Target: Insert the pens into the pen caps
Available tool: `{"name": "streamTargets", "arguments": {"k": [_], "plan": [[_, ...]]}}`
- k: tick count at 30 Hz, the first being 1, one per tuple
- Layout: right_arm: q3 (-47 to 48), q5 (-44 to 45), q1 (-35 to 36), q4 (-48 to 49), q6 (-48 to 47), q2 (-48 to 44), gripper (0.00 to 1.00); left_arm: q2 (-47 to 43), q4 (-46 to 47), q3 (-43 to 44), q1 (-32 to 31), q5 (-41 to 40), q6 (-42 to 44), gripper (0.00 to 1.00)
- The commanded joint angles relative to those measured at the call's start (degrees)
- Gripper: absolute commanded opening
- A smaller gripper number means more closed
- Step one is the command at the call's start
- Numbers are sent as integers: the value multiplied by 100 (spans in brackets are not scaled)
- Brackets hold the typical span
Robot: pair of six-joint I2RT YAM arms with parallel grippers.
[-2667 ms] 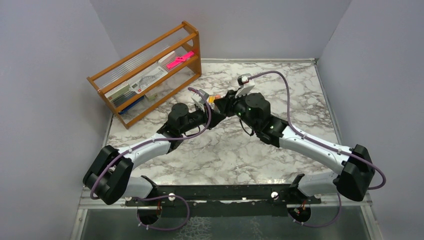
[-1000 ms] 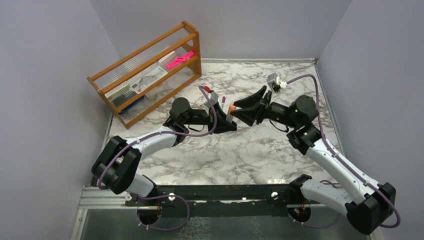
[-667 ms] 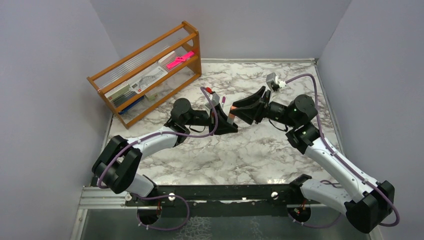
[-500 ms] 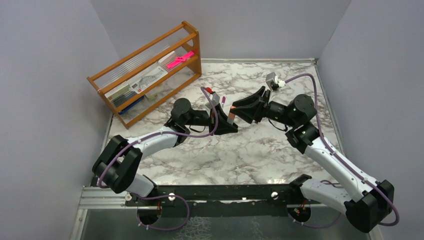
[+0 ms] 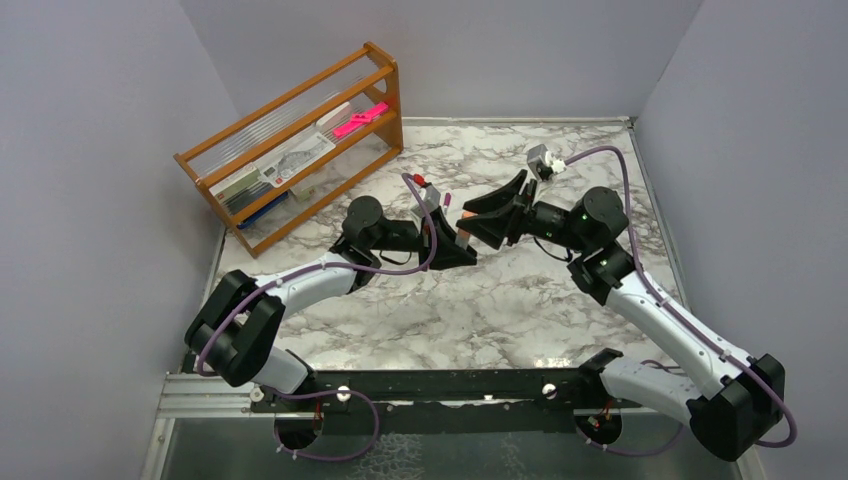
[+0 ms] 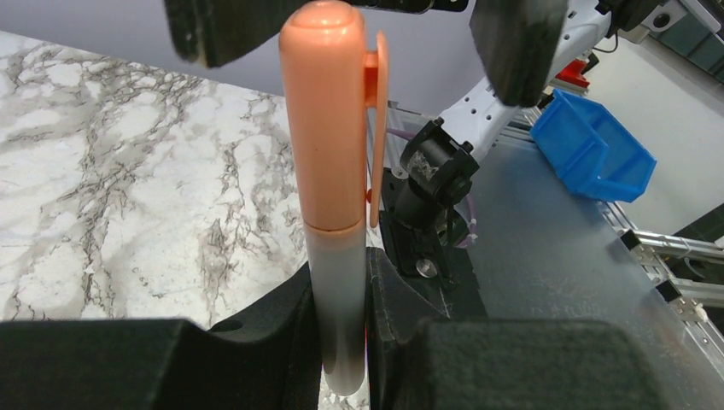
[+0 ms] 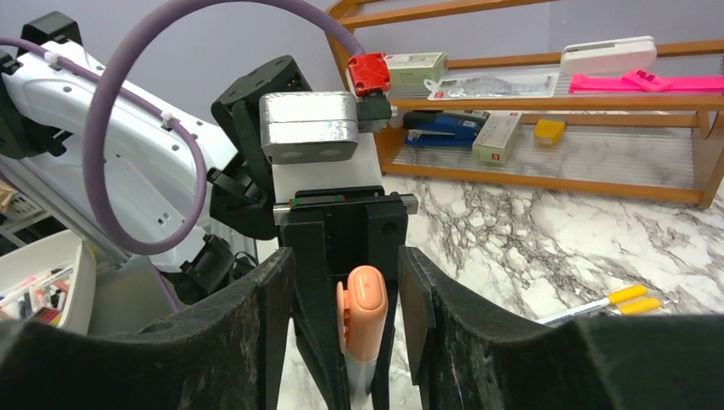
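Observation:
My left gripper (image 5: 460, 247) is shut on the pale barrel (image 6: 340, 307) of a pen and holds it upright above the table. An orange-pink cap (image 6: 329, 120) sits on the pen's upper end. My right gripper (image 5: 472, 220) is open, and its fingers (image 7: 277, 290) stand either side of that cap (image 7: 363, 312) without touching it. In the left wrist view the right fingertips (image 6: 516, 43) show beside the cap's top. Two pens with yellow caps (image 7: 616, 301) lie on the marble. A purple-ended pen (image 5: 447, 200) lies behind the left gripper.
A wooden rack (image 5: 300, 140) stands at the back left with boxes and a bright pink flat item (image 5: 360, 118); it also shows in the right wrist view (image 7: 546, 171). A blue bin (image 6: 598, 145) sits beyond the table's near edge. Grey walls surround the marble table (image 5: 520, 300).
My right gripper has moved right and up, so its open fingers now straddle the capped end of the pen. My left gripper has moved up and sideways with the pen.

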Motion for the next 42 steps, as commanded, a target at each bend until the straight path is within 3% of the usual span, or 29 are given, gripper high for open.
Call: {"name": "streamTargets", "arguments": {"k": [1, 4, 8, 15, 30, 42], "plan": [[60, 158, -32, -18, -67, 73, 49, -70, 303, 217, -58, 124, -15, 0], [30, 169, -31, -32, -78, 132, 47, -93, 303, 219, -61, 106, -19, 0], [-45, 154, -32, 66, -8, 127, 36, -85, 304, 212, -60, 88, -14, 0], [-28, 77, -32, 51, -38, 99, 2, -60, 303, 232, -65, 19, -22, 0], [-465, -310, -33, -495, -567, -50, 1, 344, 644, 1204, -48, -33, -694, 0], [-841, -715, -25, -958, -693, -16, 1, 514, 681, 2295, -9, 601, -736, 0]]}}
